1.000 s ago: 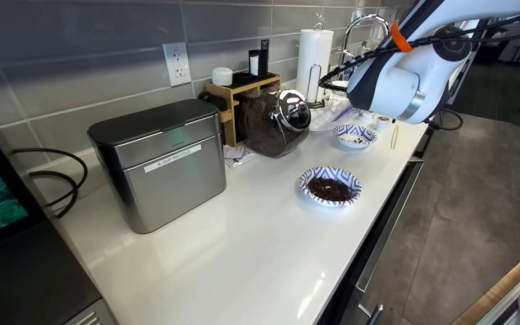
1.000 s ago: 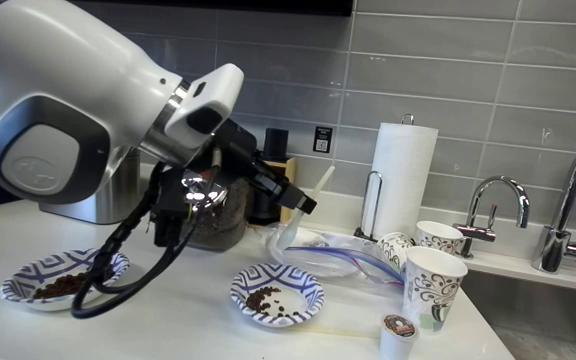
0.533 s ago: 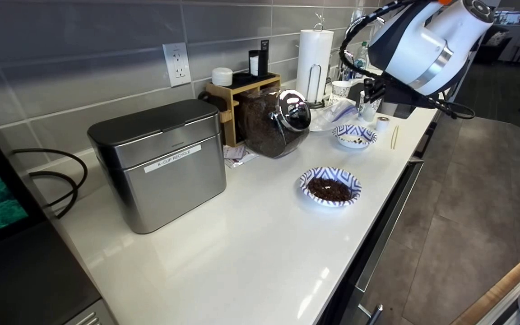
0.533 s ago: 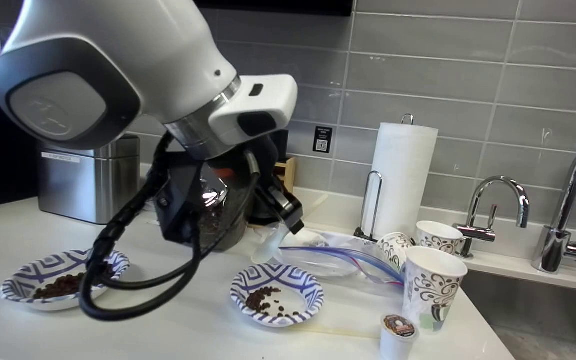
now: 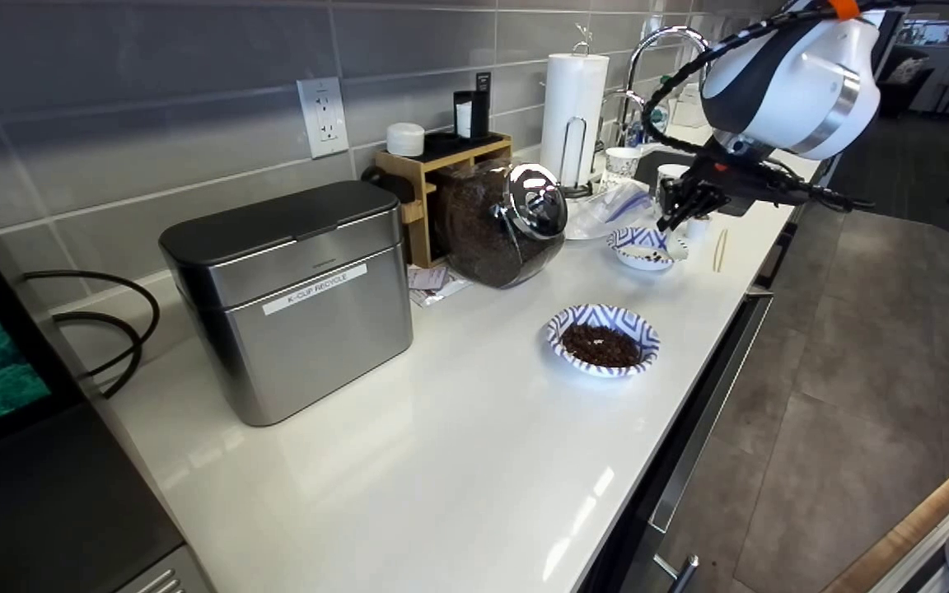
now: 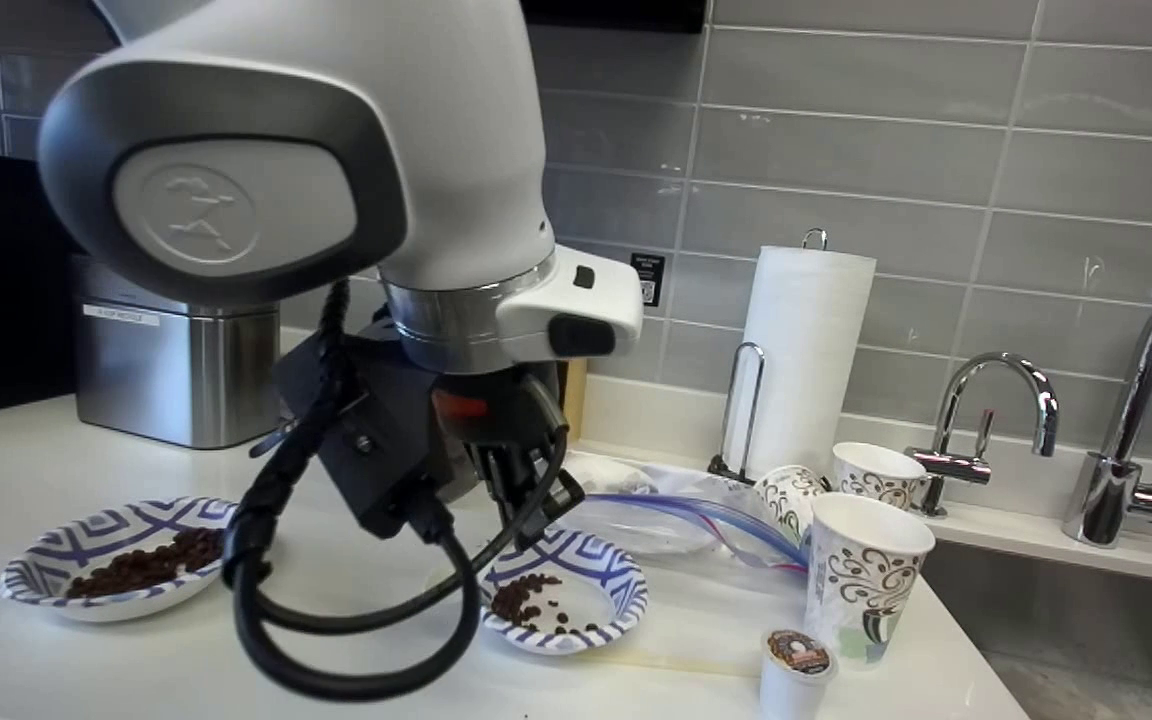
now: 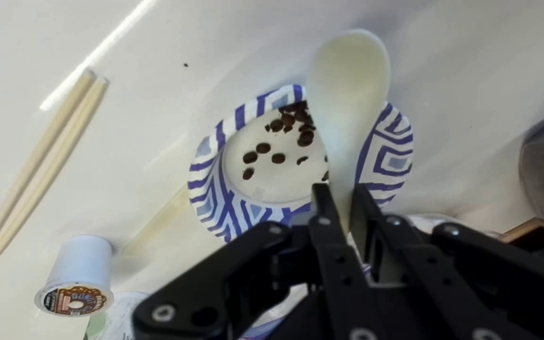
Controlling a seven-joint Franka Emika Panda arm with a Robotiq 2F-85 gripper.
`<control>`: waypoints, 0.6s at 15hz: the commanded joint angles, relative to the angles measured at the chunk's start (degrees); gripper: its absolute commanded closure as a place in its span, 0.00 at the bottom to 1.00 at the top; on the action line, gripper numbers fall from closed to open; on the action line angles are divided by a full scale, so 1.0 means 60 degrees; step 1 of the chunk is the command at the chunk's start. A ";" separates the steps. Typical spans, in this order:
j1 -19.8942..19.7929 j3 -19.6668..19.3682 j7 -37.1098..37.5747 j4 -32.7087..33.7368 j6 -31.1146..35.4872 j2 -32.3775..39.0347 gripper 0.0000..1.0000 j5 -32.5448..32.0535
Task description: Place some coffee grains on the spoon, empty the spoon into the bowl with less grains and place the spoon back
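One spoon (image 7: 347,85) is in your claw (image 7: 341,192), clamped by the handle, so you have the pick-up done. In the wrist view its wide end lies across the emptier bowl (image 7: 217,203), the tip reaching past the rim; you cannot tell whether spoon and bowl touch.

A small cluster of beans (image 7: 306,138) and some loose ones sit on the white bottom of that bowl, part of which the spoon hides from you. Your fuller bowl (image 5: 602,315) stands apart on the bench (image 5: 409,494), its bottom covered by a dark layer of beans. The face of the spoon that you can see is pale and carries none.

How far along you are has two readings. A bare spoon over the bowl with less in it fits a load already tipped out; it fits just as well a spoon that has not yet scooped. These pictures do not settle it for you. If it is the latter, you have the scooping and the emptying left. Either way, putting the spoon back is not yet done, and nothing here shows you for certain where its place is.
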 commanded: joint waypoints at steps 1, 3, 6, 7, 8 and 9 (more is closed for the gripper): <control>-0.0353 -0.0003 0.1782 0.0184 -0.1518 -0.0776 0.97 -0.2463; -0.2129 0.1920 0.2087 0.0411 -0.2361 -0.1054 0.97 -0.3210; -0.2868 0.3147 0.2129 0.0757 -0.3903 -0.1308 0.97 -0.3894; -0.3029 0.3467 0.2236 0.0797 -0.4206 -0.1316 0.97 -0.4109; -0.3138 0.3714 0.2164 0.0870 -0.4640 -0.1386 0.97 -0.4198; -0.3245 0.3932 0.2212 0.0907 -0.4893 -0.1383 0.97 -0.4395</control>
